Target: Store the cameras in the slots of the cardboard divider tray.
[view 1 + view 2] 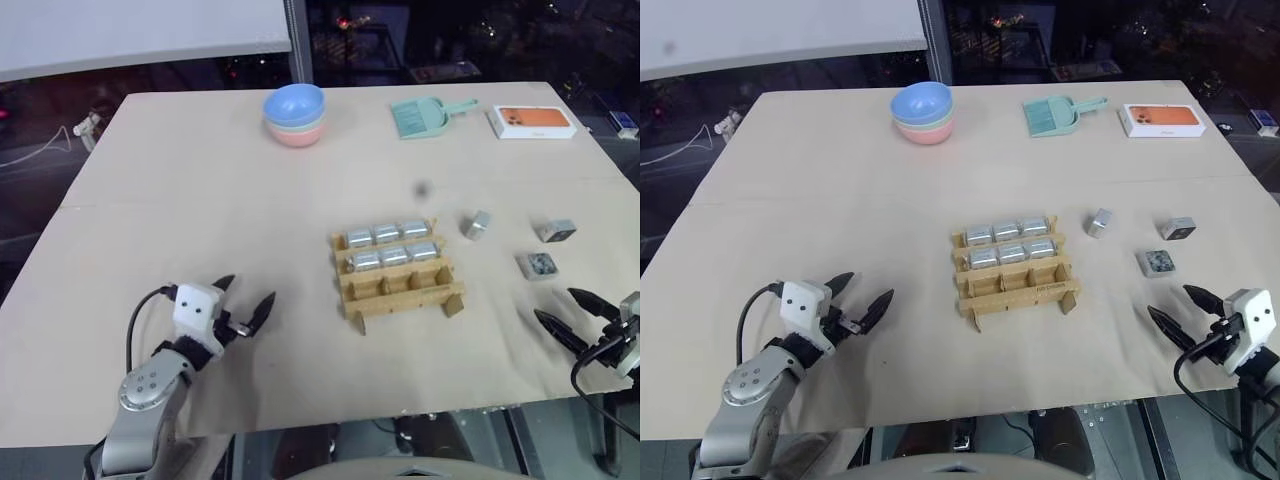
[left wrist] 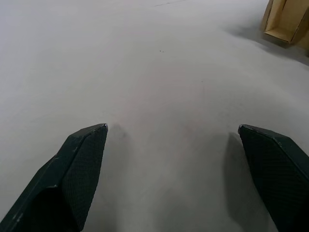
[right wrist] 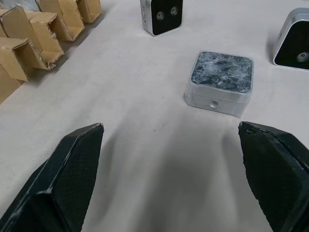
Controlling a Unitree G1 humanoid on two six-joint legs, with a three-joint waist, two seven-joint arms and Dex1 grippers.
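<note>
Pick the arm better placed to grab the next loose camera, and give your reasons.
Right. The right gripper hangs open beside the three loose cameras, nearest the flat-lying camera. The left gripper, also open, sits over bare table to the left of the cardboard divider tray.

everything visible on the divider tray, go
The tray is a small brown cardboard rack of notched upright dividers forming three rows of three slots. It sits flat near the table's middle, slightly skewed. The two far rows hold six silver-grey cameras, one per slot; the near row is empty. No fingers touch it. Three loose cameras lie on the table to its right, apart from it.
</note>
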